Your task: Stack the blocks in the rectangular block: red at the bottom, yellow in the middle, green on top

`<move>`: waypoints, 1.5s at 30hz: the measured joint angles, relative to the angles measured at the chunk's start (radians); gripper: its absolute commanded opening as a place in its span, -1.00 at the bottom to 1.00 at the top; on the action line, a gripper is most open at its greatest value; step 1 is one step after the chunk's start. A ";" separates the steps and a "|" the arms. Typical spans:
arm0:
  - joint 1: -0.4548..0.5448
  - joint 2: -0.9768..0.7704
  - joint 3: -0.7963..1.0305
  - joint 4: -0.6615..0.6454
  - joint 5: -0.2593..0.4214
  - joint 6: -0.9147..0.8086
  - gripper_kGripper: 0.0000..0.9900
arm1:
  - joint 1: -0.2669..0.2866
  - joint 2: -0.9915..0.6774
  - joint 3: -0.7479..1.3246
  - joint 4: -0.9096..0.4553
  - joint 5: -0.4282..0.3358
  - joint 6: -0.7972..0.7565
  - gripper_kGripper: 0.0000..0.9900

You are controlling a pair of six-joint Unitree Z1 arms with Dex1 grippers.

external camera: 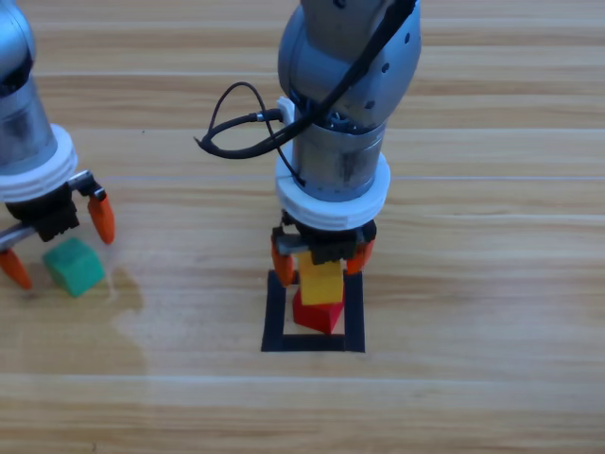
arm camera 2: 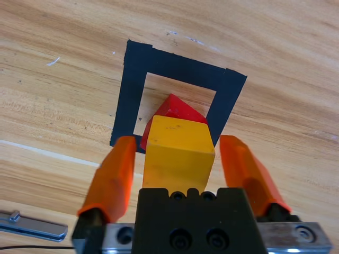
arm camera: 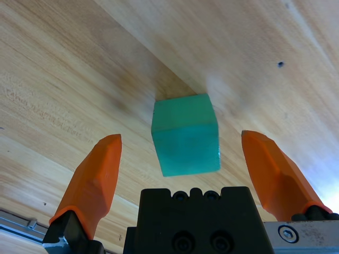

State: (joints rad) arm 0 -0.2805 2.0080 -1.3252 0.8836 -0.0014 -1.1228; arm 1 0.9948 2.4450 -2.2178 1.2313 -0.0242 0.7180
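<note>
The small yellow cube (arm camera 2: 178, 153) is sitting on the small red cube (arm camera 2: 175, 112) inside the black tape rectangle (arm camera 2: 133, 84), between the right gripper's (arm camera 2: 180, 159) parted jaws. The left gripper (arm camera: 185, 153) is waiting spread wide around the small teal-green cube (arm camera: 185, 134) at the table's left

My left hand (arm camera: 180, 159) hangs over the wooden desk (arm camera: 79, 63) with both orange jaws spread wide. The teal-green cube (arm camera: 185, 135) sits on the desk between them, apart from each jaw, one flat side turned toward me. My black hand body fills the bottom of the view below the cube.
</note>
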 measured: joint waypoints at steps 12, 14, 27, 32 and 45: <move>0.000 0.008 0.002 -0.018 0.001 0.009 0.94 | 0.002 -0.064 -0.003 0.014 -0.123 0.001 1.00; 0.000 0.012 0.005 -0.030 0.001 0.009 0.95 | 0.002 -0.146 0.092 -0.030 -0.141 -0.013 1.00; -0.001 0.026 0.063 -0.105 0.001 0.024 0.34 | -0.164 -0.877 1.072 -0.877 0.449 -0.781 1.00; 0.000 0.019 0.089 -0.136 0.001 0.051 0.05 | -0.217 -0.869 1.104 -0.784 0.436 -0.959 1.00; -0.044 0.015 -0.131 0.033 -0.034 0.478 -0.66 | -0.331 -0.775 1.075 -0.686 0.541 -1.121 1.00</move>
State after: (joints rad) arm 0 -0.3248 2.0235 -1.4558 0.9167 -0.0353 -0.6449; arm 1 0.6636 1.6701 -1.1431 0.5456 0.5163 -0.4032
